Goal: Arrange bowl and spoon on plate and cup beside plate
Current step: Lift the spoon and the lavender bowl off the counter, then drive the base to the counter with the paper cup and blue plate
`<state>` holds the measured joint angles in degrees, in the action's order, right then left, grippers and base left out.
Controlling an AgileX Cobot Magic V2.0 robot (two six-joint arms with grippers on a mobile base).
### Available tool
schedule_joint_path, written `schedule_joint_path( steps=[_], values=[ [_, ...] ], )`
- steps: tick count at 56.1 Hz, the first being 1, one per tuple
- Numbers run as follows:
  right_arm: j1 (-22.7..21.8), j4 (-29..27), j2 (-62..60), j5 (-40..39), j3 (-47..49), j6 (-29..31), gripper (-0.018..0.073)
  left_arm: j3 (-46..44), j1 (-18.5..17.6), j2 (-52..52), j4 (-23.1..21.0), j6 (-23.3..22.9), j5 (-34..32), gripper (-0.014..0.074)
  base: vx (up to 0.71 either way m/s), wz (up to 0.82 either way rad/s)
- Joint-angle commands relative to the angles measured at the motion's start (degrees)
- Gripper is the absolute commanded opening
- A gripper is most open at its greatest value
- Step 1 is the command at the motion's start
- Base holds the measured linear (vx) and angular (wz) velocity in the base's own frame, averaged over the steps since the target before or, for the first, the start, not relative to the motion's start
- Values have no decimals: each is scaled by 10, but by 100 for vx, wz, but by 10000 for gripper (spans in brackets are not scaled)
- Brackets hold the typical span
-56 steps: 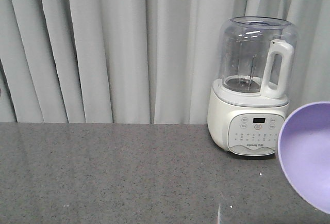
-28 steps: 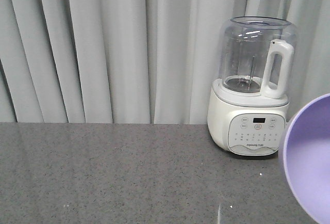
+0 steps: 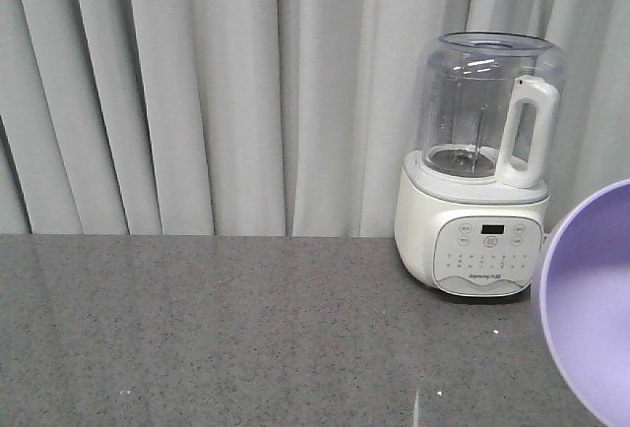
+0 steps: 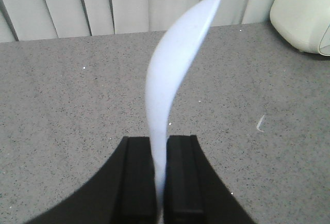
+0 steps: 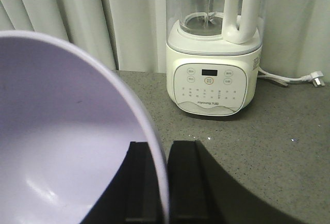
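Observation:
The pale blue spoon [image 4: 170,74] stands up between the black fingers of my left gripper [image 4: 160,175], which is shut on its handle above the grey counter. The lavender bowl [image 5: 62,136] fills the left of the right wrist view, and my right gripper [image 5: 161,182] is shut on its rim, one finger inside and one outside. In the front view the bowl [image 3: 591,309] hangs tilted at the right edge, its opening facing the camera. The plate and the cup are out of view.
A white blender [image 3: 479,166] with a clear jug stands at the back right of the grey speckled counter [image 3: 217,329], close to the bowl. Its cord and plug [image 5: 314,78] lie to its right. Grey curtains [image 3: 197,92] hang behind the counter.
In the front view the bowl rose slightly and shifted toward the right edge a moment ago, then stayed in place. Nothing else has moved.

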<state>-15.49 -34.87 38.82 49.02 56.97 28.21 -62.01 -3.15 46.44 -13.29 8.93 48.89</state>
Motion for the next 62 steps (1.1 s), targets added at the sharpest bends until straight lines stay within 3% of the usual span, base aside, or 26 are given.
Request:
schedule_joint_path(
  steps=[1,26,62],
  values=[
    [-3,-19,3,-44,15,3,-9,-16,0,-1,-12,-1,-43,0,-1,-5],
    [-3,-18,3,-44,15,3,-9,-16,0,-1,-12,-1,-43,0,-7,-26],
    [-3,-18,3,-44,15,3,-9,-16,0,-1,-12,-1,-43,0,-17,-64]
  ],
)
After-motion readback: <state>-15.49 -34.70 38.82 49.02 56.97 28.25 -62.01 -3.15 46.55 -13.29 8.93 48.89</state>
